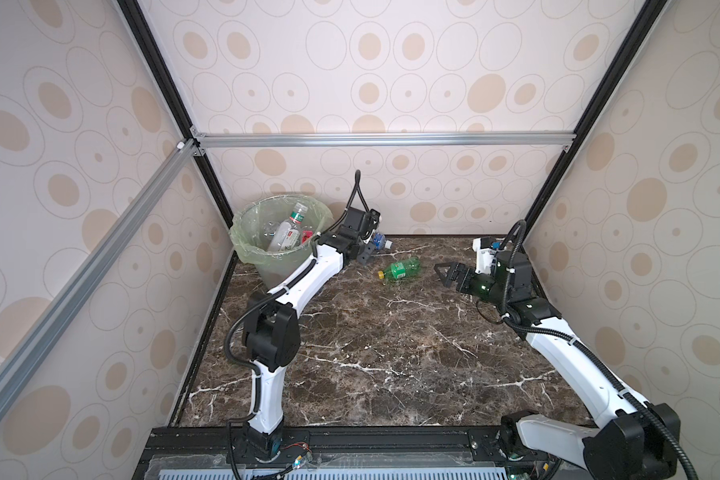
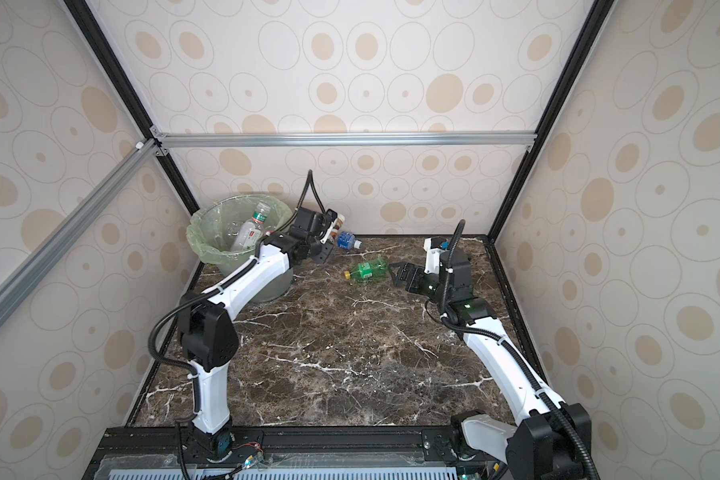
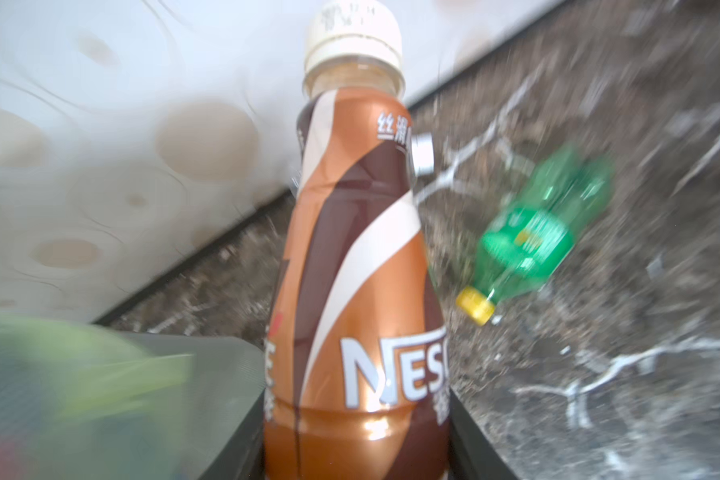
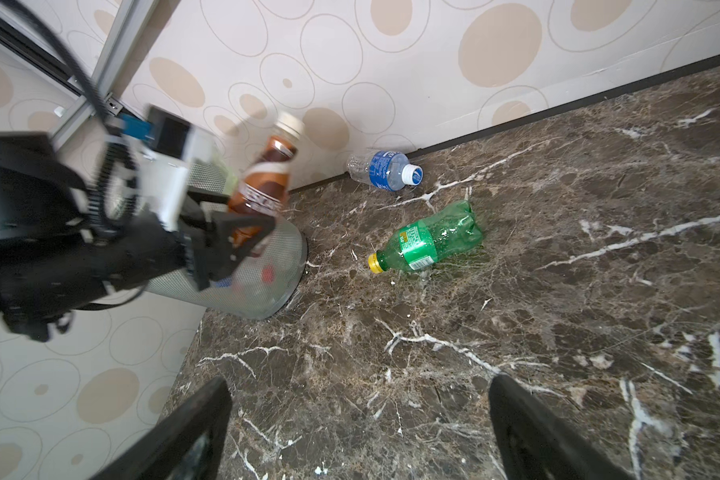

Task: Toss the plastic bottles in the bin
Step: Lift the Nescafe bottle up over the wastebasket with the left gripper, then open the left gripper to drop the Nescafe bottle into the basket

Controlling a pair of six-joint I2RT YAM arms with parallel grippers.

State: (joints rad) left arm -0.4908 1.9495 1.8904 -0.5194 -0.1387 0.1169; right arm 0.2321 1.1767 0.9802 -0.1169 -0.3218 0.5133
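My left gripper (image 3: 356, 436) is shut on a brown-labelled plastic bottle (image 3: 350, 266) with a cream cap, held off the table just right of the bin (image 1: 242, 245); the right wrist view shows that bottle (image 4: 262, 183) tilted above the bin's wall (image 4: 275, 266). A green bottle (image 1: 400, 269) with a yellow cap lies on the marble in both top views. A clear blue-labelled bottle (image 1: 379, 241) lies by the back wall. My right gripper (image 1: 441, 274) hangs open and empty, a short way right of the green bottle (image 4: 429, 241).
Several bottles (image 1: 285, 237) lie inside the bin, which is lined with a green bag. The left arm (image 1: 308, 274) crosses in front of the bin. Patterned walls and black frame posts (image 1: 541, 199) close in the dark marble table (image 1: 391, 353).
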